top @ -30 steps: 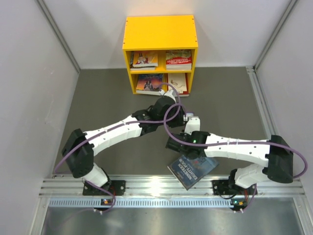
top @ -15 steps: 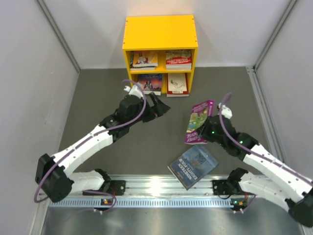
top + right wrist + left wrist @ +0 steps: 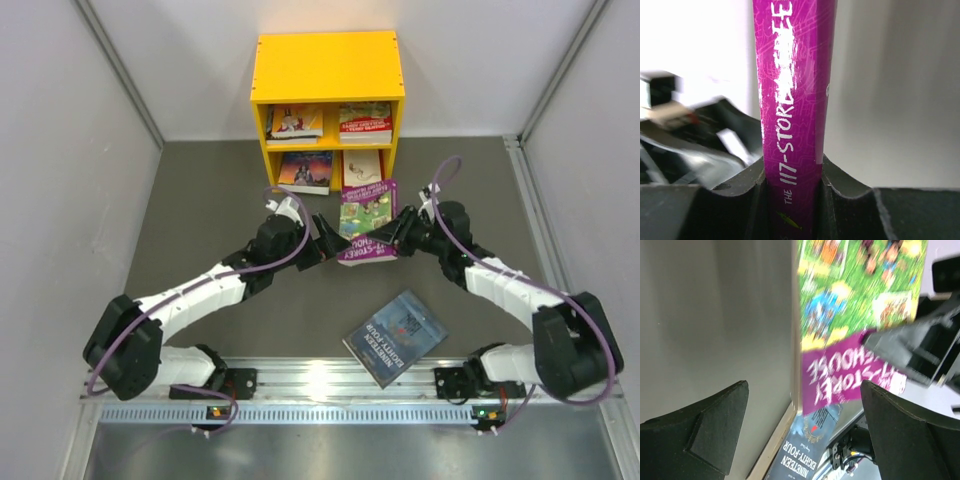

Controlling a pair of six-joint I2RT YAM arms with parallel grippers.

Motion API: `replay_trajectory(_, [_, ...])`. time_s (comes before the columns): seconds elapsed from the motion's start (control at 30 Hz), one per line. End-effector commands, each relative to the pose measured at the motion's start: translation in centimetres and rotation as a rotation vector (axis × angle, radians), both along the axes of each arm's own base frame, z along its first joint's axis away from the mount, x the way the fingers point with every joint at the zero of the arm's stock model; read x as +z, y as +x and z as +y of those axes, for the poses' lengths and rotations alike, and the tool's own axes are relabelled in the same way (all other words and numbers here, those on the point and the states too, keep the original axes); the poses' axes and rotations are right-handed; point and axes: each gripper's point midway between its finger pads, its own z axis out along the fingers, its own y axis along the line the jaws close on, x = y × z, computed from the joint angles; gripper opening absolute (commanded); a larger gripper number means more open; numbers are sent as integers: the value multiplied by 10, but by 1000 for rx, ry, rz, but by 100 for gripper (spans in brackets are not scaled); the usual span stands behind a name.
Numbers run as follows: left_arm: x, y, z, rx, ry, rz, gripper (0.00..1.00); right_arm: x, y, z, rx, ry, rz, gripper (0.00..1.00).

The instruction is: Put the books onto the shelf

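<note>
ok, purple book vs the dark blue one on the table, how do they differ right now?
Purple book is clamped in the right claw, off the table; dark blue book lies flat on it, untouched.
Purple book is just before the yellow shelf; dark blue book is near the arm bases.
Purple book shows a green cartoon cover; dark blue book has white lettering.
Shared: both paperbacks, neither shelved yet.

Purple bk (image 3: 367, 222) held nr yellow shelf (image 3: 328, 62) front.

Top camera looks down from the near side. Wrist cameras sit close behind left tool (image 3: 805, 410) and right tool (image 3: 792, 172); all share the purple book (image 3: 365, 215).
</note>
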Motion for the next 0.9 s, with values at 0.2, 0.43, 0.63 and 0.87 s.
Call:
replay_trajectory(0.2, [7,22,4,46,-8,-84,97,81,81,29,142,516,-198,0])
replay_trajectory(0.43, [3,30,1,33,13,-83,96,64,133,27,135,623,-201,0])
replay_trajectory(0.63, [-1,49,-9,31,52,-96,96,50,167,9,83,583,-204,0])
replay_trajectory(0.87, [-72,106,-37,37,256,31,84,26,190,2,40,576,-152,0])
